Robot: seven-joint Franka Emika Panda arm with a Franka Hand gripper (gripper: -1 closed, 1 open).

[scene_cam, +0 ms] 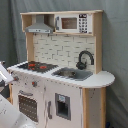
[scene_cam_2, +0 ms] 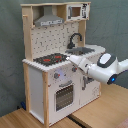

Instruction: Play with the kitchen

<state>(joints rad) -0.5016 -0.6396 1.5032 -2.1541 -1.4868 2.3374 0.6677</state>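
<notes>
the kitchen (scene_cam_2: 62, 65) stood on a wooden tabletop (scene_cam_2: 107, 107) against a grey backdrop. in the second exterior view the gripper (scene_cam_2: 72, 60) was held at the front edge of the stovetop (scene_cam_2: 50, 59), near the knobs (scene_cam_2: 57, 76). whether it was open could not be told. the oven door (scene_cam_2: 63, 96) appeared closed; little play looked done.

Lighting: soft, even and fairly bright in both exterior views; no glare or hard highlights. Shadows: dim under the grey hood (scene_cam: 39, 26) of the kitchen (scene_cam: 60, 70); faint shade below the counter edge in the second exterior view. Backdrop behind the kitchen: dull grey, evenly lit. Focus: soft throughout, fine detail smeared. Edge distortion: not discernible.
</notes>
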